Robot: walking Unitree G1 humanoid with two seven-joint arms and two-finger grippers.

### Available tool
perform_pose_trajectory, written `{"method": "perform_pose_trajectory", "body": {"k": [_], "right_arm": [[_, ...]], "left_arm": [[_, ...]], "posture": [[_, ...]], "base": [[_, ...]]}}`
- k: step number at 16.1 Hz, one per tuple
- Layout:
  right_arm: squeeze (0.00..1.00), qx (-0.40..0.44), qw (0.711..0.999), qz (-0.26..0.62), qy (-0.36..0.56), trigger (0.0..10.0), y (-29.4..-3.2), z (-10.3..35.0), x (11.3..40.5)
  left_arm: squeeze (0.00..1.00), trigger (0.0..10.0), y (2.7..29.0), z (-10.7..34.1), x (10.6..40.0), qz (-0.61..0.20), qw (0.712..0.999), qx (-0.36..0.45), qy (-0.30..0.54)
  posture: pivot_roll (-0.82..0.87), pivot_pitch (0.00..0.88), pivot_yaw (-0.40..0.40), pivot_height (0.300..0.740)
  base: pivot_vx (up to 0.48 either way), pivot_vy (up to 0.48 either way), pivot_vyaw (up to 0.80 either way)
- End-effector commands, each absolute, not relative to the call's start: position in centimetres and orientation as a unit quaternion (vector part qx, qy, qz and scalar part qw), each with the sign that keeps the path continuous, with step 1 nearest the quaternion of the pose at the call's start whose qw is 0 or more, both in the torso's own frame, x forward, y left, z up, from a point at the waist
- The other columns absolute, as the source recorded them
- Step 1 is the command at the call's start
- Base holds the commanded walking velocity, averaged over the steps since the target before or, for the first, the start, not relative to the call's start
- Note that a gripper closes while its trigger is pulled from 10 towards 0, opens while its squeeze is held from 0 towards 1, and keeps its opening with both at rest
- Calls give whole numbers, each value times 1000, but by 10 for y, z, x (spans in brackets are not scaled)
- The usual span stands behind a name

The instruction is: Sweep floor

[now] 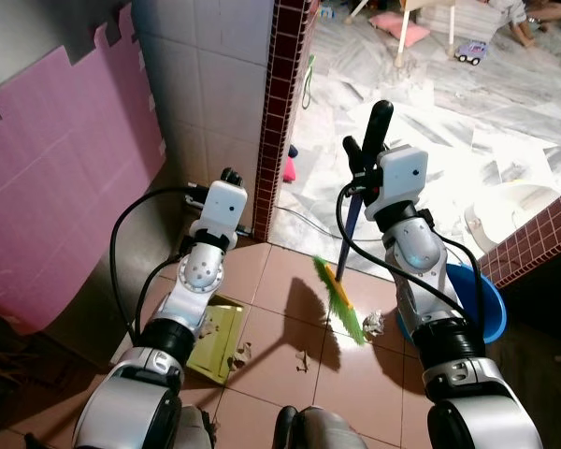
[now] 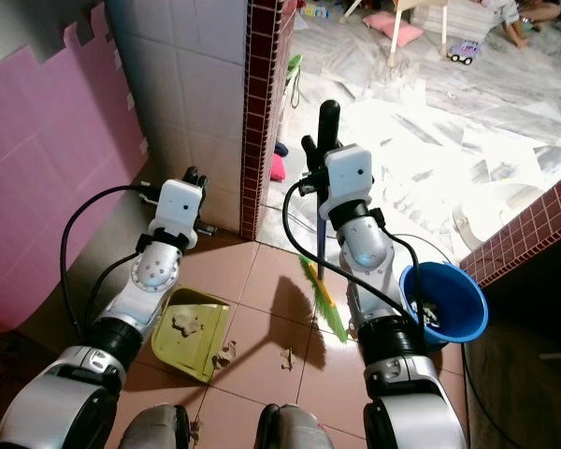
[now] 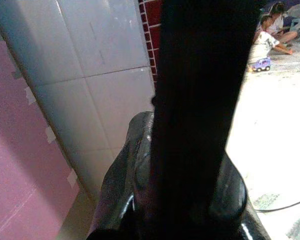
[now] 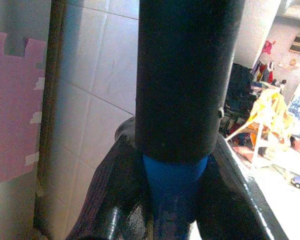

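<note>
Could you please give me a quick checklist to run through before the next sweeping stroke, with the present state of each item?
1. Right gripper shut on the broom handle: ok, black fingers clamp it on both sides.
2. Left gripper holding the dustpan handle: ok, a dark bar sits between its fingers.
3. Yellow dustpan flat on the tiles, mouth toward the broom: ok; one scrap lies in it.
4. Green broom bristles touching the floor: cannot tell.
5. Debris between bristles and pan: ok, scraps lie there.
6. Blue bucket beside the right arm: not ok, close to the swing path.
</note>
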State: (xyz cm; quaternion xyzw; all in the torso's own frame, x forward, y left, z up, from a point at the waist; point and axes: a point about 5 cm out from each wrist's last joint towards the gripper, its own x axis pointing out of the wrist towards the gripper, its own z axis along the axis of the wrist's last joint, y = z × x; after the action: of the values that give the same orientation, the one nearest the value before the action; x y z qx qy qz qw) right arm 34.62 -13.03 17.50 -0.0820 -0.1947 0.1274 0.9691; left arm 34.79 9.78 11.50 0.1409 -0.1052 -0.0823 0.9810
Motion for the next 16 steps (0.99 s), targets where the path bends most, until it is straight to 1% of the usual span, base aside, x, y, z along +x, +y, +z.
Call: {"method": "perform_pose_trajectory", "body": {"k": [1,2,5,7,8,9,10,12,16], "right_arm": [[0,-88,961,128,-230,10000,-129,194,347],[0,-88,961,128,-230,10000,-129,194,347],[0,-90,970,121,-189,10000,-129,181,349],[0,-43,985,114,-125,10000,-127,165,352],[0,-26,988,109,-111,10000,-127,161,353],[0,-27,988,107,-110,10000,-129,161,354],[0,-36,988,105,-109,10000,-131,161,356],[0,-38,988,100,-112,10000,-134,161,356],[0,-19,990,99,-95,10000,-130,155,354]], "left_arm": [[0,10000,95,110,347,-68,988,104,-91],[0,10000,96,109,347,-65,989,101,-89],[0,10000,116,99,346,-17,998,36,-57],[0,10000,125,95,347,7,999,5,-41],[0,10000,125,96,347,11,999,-4,-43],[0,10000,125,98,347,15,999,-17,-46],[0,10000,124,105,350,17,998,-34,-58],[0,10000,123,118,352,16,996,-34,-86],[0,10000,136,148,356,17,989,-48,-139]], "posture": [[-76,79,-120,740],[-76,79,-119,740],[-70,76,-115,740],[-64,74,-114,740],[-64,74,-114,740],[-59,71,-114,740],[-57,65,-113,740],[-53,61,-111,740],[-28,43,-104,740]], "base": [[0,0,0],[0,0,0],[0,0,0],[0,0,0],[0,0,0],[0,0,0],[0,0,0],[0,0,0],[0,0,0]]}}
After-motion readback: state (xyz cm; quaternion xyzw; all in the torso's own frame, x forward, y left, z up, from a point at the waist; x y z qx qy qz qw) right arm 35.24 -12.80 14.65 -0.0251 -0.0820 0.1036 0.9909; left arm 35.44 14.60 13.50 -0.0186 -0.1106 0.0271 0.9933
